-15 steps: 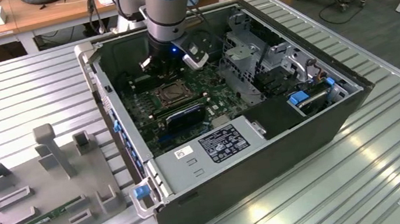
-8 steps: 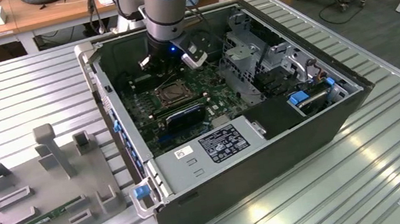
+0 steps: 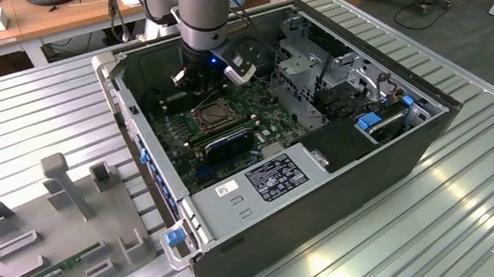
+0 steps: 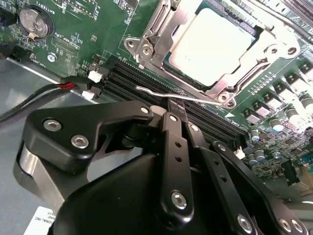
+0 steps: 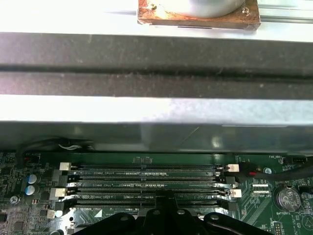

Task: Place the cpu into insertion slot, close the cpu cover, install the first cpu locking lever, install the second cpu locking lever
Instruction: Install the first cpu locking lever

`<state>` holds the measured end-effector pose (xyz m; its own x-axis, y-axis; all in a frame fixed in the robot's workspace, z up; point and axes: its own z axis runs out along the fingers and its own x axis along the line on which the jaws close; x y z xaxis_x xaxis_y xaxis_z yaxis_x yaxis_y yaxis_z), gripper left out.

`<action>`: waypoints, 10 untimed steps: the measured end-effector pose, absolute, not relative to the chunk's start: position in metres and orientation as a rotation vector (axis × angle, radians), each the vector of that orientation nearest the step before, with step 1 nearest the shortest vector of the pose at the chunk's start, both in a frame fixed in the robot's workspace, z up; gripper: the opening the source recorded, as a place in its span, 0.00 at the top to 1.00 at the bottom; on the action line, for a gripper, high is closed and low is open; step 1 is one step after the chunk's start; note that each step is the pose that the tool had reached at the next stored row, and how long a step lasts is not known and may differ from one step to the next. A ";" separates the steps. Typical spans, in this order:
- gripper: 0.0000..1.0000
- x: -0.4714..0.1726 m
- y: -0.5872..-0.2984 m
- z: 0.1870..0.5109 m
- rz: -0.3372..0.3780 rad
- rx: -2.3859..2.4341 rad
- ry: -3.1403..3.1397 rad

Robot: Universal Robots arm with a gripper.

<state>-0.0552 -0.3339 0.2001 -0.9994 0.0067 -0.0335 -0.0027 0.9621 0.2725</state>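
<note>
Second wrist view: catches the cpu [image 4: 210, 44] lying flat in the slot [image 4: 140, 48], ringed by the cover [image 4: 164, 34], which looks to be down over its edges. Puts the gripper [image 4: 172, 107] just short of the slot, jaws clenched together on nothing that can be made out. Finds a thin lever [image 4: 161, 91] right past the fingertips, between them and the cpu, long axis running across the fingers' line and along the slot's near side, above the memory slots [image 4: 122, 81]. Leaves unclear whether the tips touch that lever or merely sit beside it. Cuts off the cover's far corner at the picture's edge; cannot tell whether either lever is latched.

Exterior view: sets the arm [image 3: 205, 13] inside the open case [image 3: 279, 228], over the board [image 3: 259, 118] just beside the slot, fingertips hidden under the wrist.

First wrist view: looks across the memory slots toward the case wall, with the gripper's black links at the picture's edge.
</note>
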 end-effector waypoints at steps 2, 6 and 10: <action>0.89 -0.055 -0.334 0.201 0.427 0.003 3.078; 0.89 -0.055 -0.334 0.206 0.428 0.003 3.078; 0.89 -0.062 -0.334 0.206 0.427 0.003 3.076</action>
<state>-0.0622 -0.3339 0.2058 -0.9993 0.0067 -0.0358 -0.0033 0.9621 0.2725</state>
